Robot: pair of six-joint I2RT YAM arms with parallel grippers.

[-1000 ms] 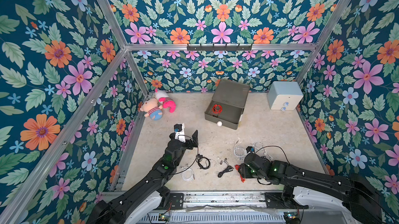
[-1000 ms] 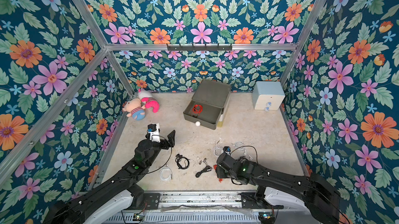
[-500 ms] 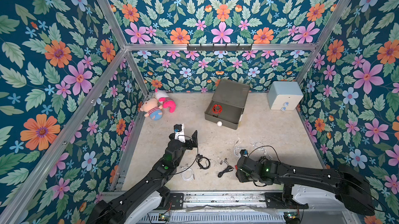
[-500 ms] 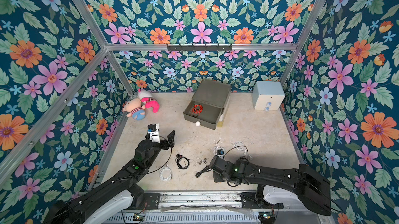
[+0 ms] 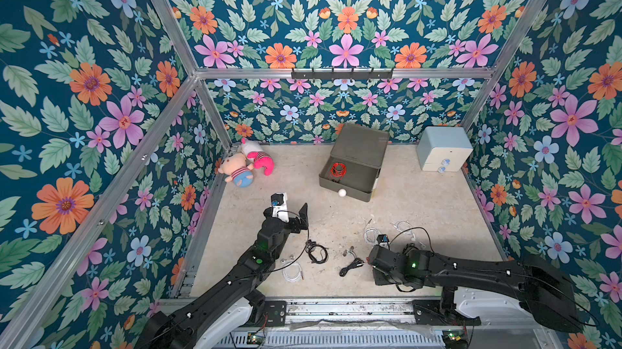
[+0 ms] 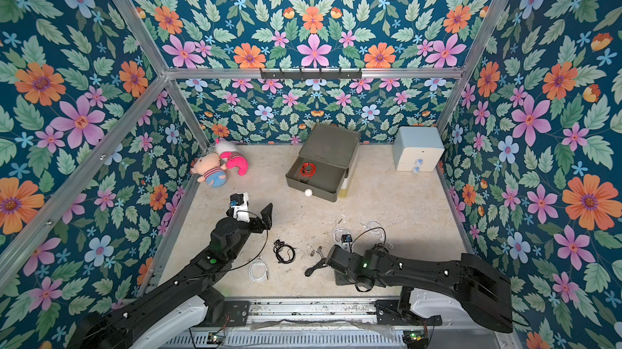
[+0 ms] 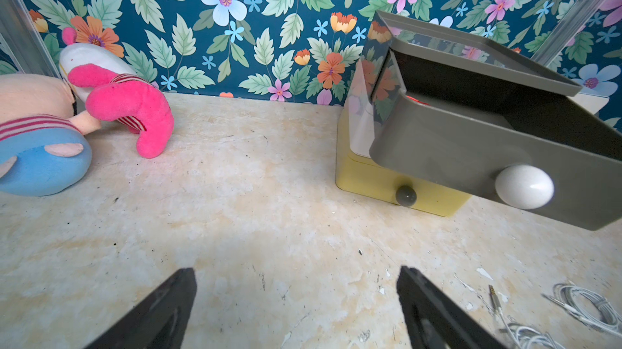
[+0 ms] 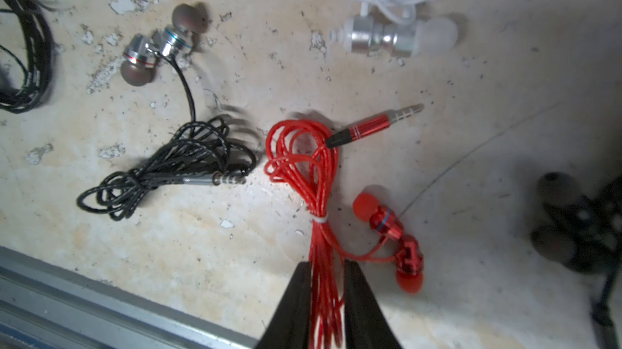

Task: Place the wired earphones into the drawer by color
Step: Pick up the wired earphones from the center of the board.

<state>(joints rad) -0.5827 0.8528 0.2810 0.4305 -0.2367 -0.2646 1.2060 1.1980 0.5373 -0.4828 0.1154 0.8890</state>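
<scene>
Your right claw [image 8: 325, 264] pinches the red earphones [image 8: 303, 162] by the cable strands on the claw's side of the white tie, low on the table near the front edge, right of centre and well apart from the drawer box at the far side. The loops, the plug and both earbuds lie free beyond the jaws. On the lift they will likely hang long and swing, and a strand only half caught could slide out. The black earphones [image 8: 168, 169] lie just left, plug end just beside the red loops, so a dragging start may pull them along. At the open grey drawer [image 5: 356, 194], where another red set [image 5: 338, 169] lies, dangling earbuds could catch its front wall. Your left claw [image 7: 296, 270] hangs spread wide and empty.
</scene>
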